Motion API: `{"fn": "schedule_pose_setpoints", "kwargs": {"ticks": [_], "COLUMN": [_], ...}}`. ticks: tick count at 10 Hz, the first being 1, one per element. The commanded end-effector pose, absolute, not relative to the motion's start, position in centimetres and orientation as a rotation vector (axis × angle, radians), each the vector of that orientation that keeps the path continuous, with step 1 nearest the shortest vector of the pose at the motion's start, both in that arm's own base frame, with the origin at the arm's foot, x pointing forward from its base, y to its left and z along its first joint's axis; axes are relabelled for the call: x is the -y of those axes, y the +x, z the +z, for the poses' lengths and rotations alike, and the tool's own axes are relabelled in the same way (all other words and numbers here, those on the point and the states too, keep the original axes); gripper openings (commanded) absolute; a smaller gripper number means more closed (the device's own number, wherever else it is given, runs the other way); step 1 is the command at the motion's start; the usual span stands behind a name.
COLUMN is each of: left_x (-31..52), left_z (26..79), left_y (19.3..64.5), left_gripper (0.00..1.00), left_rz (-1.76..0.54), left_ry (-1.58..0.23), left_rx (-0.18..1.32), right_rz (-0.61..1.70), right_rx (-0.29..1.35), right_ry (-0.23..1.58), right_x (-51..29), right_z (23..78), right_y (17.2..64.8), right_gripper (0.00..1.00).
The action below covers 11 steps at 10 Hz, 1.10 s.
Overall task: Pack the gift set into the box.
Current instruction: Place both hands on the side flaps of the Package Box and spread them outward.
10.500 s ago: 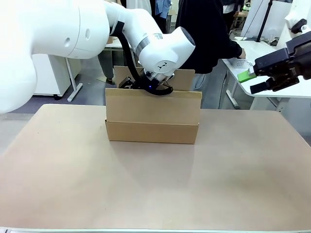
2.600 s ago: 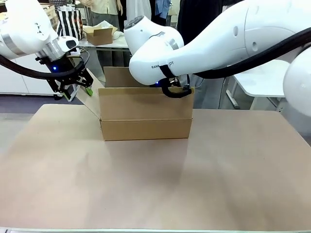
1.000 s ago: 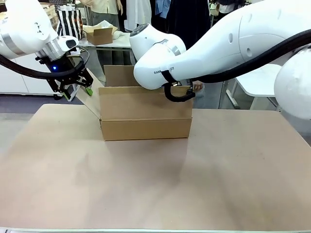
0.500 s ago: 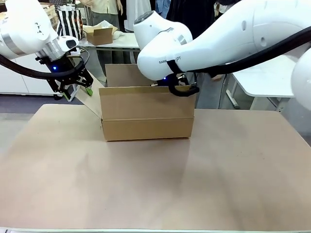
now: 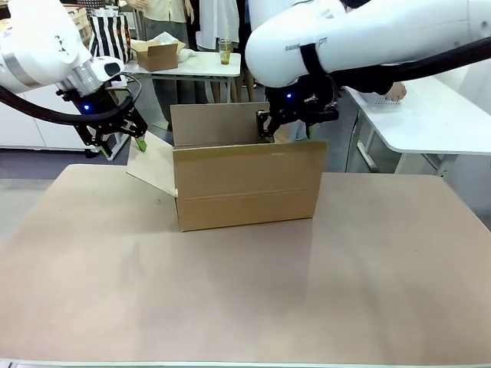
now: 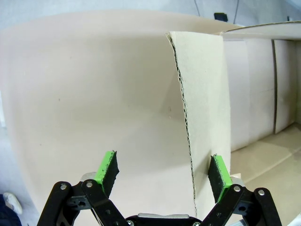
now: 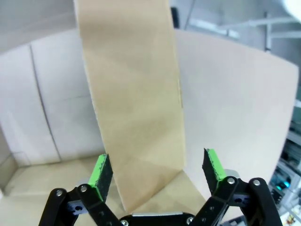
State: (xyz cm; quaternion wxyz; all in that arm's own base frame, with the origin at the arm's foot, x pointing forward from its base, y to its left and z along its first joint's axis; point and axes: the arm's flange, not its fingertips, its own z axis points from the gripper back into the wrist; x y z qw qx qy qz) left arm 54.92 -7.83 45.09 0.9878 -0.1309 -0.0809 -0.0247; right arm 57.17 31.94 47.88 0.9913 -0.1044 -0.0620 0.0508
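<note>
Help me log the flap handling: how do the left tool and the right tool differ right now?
The left tool is at the left end of the box, and the right tool is at its right end. The left tool straddles the left flap, which splays outward. The right tool straddles the right-end flap, which stands more upright. Shared: both tools are open, each with a flap between its fingers, and neither is clamped.

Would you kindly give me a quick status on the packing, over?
Left tool open, straddling left flap. Right tool open, straddling right-end flap. Box upright on table, top open.
</note>
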Motion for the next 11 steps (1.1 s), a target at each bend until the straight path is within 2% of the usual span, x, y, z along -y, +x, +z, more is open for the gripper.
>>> {"fn": "schedule_pose_setpoints", "kwargs": {"ticks": [1,4,10,11], "left_x": [7.9,7.9,7.9,7.9], "left_z": [45.4,45.4,45.4,45.4], "left_y": [54.9,54.9,54.9,54.9], "left_gripper": [1.00,1.00,1.00,1.00], "left_rz": [-0.034,-0.034,-0.034,-0.034], "left_ry": [-0.246,-0.246,-0.246,-0.246], "left_rx": [0.165,0.165,0.165,0.165], "right_rz": [0.129,0.125,0.115,0.097], "right_rx": [0.072,0.025,0.120,0.068], "right_ry": [-0.103,-0.037,0.032,-0.030], "right_x": [-29.5,-27.2,-21.3,-24.1], "right_z": [47.5,46.6,49.2,49.2], "right_y": [56.7,57.3,56.0,58.0], "right_gripper": [1.00,1.00,1.00,1.00]}}
